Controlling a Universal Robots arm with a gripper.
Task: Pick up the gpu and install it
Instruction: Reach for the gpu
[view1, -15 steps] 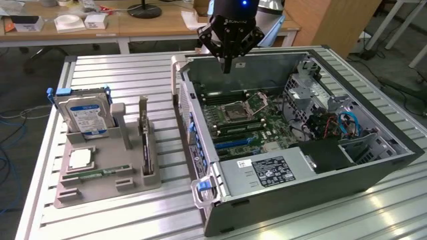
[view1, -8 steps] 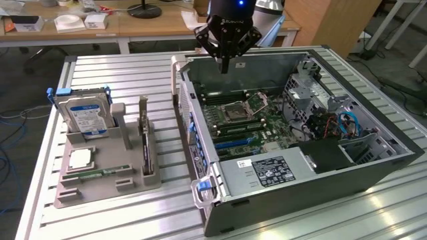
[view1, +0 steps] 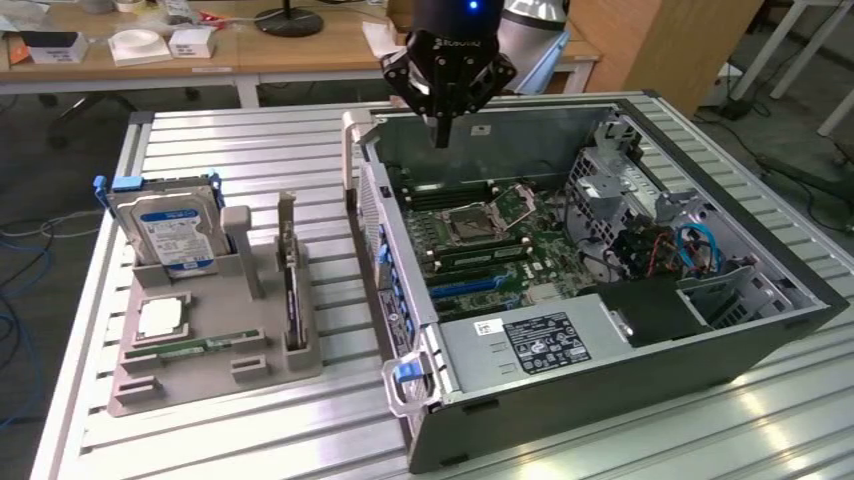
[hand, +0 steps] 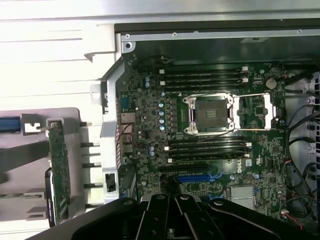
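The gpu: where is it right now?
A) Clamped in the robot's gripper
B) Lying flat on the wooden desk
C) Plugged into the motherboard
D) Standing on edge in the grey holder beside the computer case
D: the gpu stands on edge in a slot of the grey holder, on the exterior view's left of the open case, while the gripper hangs shut and empty over the case.

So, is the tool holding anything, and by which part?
Nothing: the tool is shut and empty above the computer case; the gpu stands in the grey holder.
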